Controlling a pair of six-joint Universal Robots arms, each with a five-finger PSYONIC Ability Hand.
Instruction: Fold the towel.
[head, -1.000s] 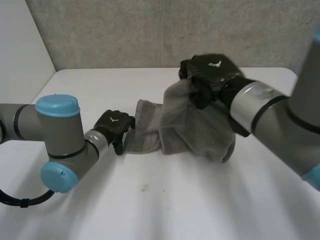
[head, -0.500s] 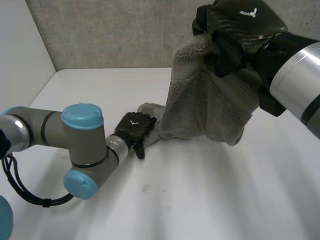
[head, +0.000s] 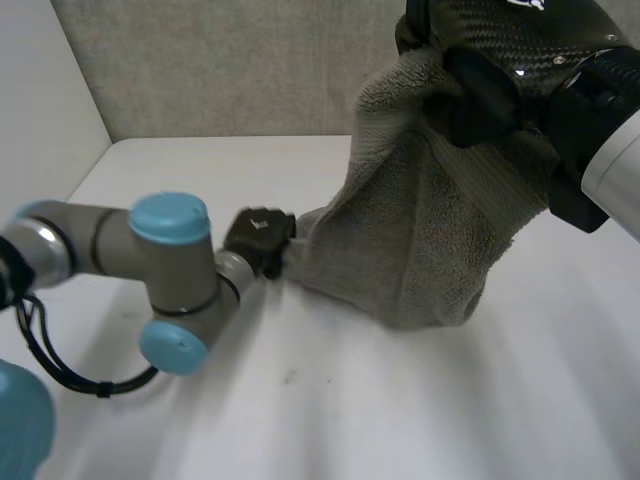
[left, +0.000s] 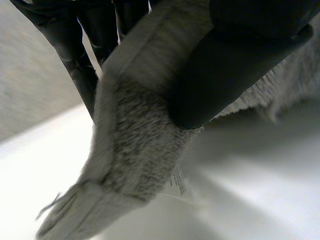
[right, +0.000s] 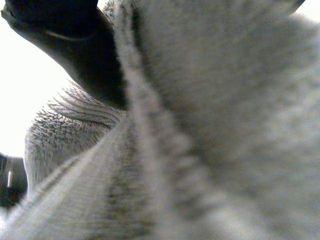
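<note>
Right hand (head: 510, 60) clutches towel (head: 420, 240) upper right, left hand (head: 258, 235) pinches its edge.
Lifting higher could yank it from my left fingers (left: 75, 55).

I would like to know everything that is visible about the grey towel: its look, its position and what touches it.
The towel is grey terry cloth with a flat woven band along its hem and a small white label. It hangs in loose folds from the right hand, whose fingers are curled round its upper part. Its lower end seems to rest on the white table. The left hand pinches a low edge at the band.
</note>
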